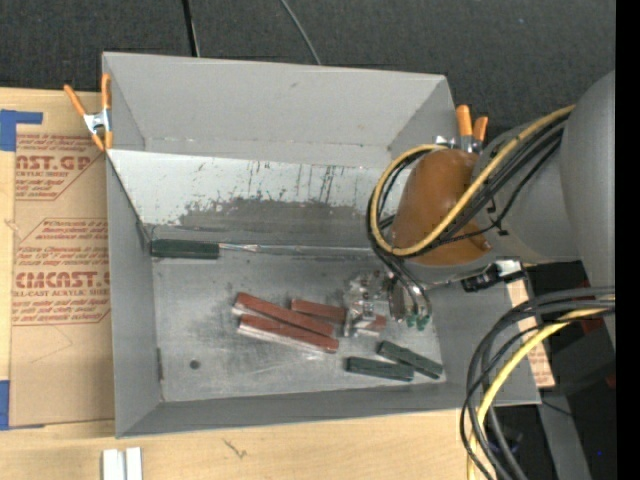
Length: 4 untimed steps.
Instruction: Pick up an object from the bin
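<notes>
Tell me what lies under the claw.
The claw hangs over the right ends of the reddish-brown bars, midway in the bin. Two dark green bars lie beside it, toward the near right corner. The claw covers those bar ends, so contact cannot be seen.

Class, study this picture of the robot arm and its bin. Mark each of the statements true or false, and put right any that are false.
1. The gripper is above the right end of the reddish-brown bars. True.
2. The reddish-brown bars lie against the left wall. False: they lie near the middle of the floor of the bin.
3. Two dark bars lie at the front right of the floor. True.
4. A single bar of the same dark colour rests on top of the reddish-brown ones. False: the single dark bar lies alone at the back left of the floor, along the foot of the sloping back wall.
</notes>
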Each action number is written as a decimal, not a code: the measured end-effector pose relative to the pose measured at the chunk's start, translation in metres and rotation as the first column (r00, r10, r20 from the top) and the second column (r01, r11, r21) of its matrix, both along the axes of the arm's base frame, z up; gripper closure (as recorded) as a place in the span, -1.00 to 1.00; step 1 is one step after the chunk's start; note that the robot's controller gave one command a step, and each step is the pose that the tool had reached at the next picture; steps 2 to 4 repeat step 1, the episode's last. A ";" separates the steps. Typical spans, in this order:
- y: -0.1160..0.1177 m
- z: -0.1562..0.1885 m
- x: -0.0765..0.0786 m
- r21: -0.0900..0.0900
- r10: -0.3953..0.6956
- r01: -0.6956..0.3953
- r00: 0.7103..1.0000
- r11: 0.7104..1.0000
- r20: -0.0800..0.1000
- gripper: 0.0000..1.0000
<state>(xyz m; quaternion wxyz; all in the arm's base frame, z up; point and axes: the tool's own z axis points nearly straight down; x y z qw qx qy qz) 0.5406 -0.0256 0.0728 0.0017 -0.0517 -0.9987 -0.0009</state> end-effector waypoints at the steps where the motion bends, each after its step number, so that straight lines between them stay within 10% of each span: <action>1: -0.011 0.142 0.009 -0.001 0.020 -0.020 1.000 1.000 0.006 1.00; 4: -0.011 0.142 0.009 -0.001 0.020 -0.020 1.000 1.000 0.006 1.00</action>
